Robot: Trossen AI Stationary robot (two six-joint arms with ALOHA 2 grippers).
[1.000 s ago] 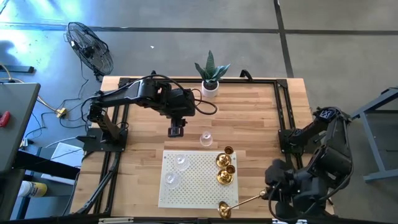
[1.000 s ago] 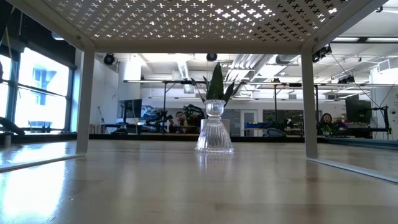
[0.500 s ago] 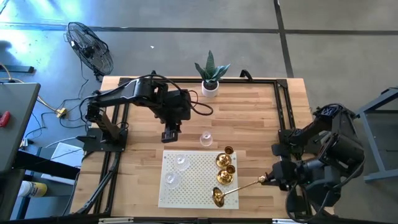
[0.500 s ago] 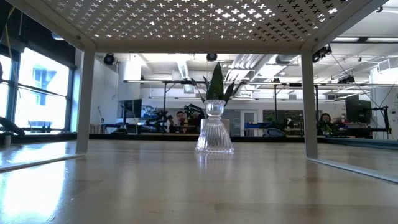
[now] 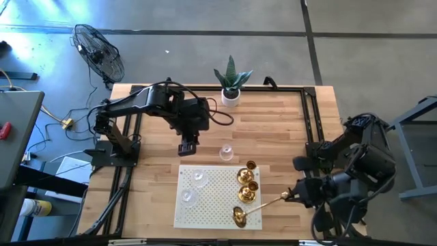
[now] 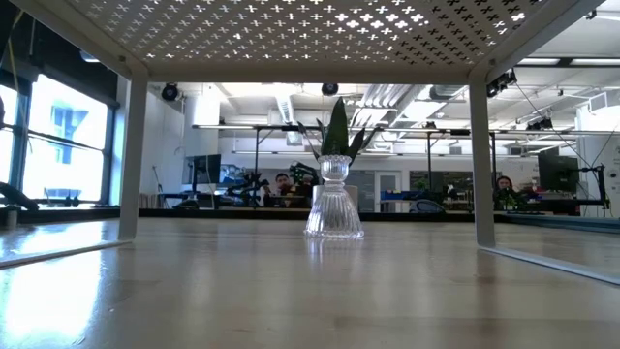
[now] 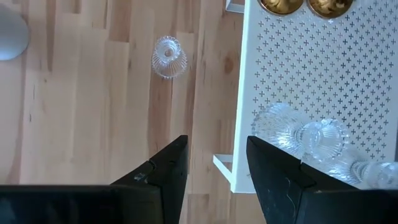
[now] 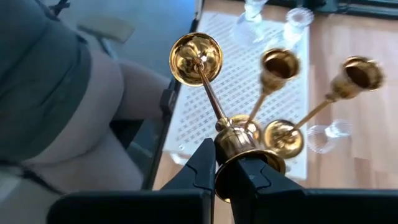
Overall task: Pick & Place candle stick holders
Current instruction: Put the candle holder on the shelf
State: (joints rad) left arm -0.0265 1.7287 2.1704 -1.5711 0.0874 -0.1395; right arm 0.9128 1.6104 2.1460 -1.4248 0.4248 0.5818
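1. A gold holder [image 5: 240,217] is gripped at its cup by the clenched right claw [image 5: 295,195] and is held sideways over the near right corner of the white rack [image 5: 205,205].
2. Two gold holders [image 5: 247,184] and two glass holders [image 5: 193,186] are set on the rack.
3. One glass holder [image 5: 226,152] is left on the table [image 5: 287,123], just behind the rack.
4. The left claw [image 5: 187,147] is held open above the table, near that glass holder.

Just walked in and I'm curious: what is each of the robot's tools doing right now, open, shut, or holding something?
Left tool: open, empty, above the table near the white rack.
Right tool: shut on a gold candle stick holder.
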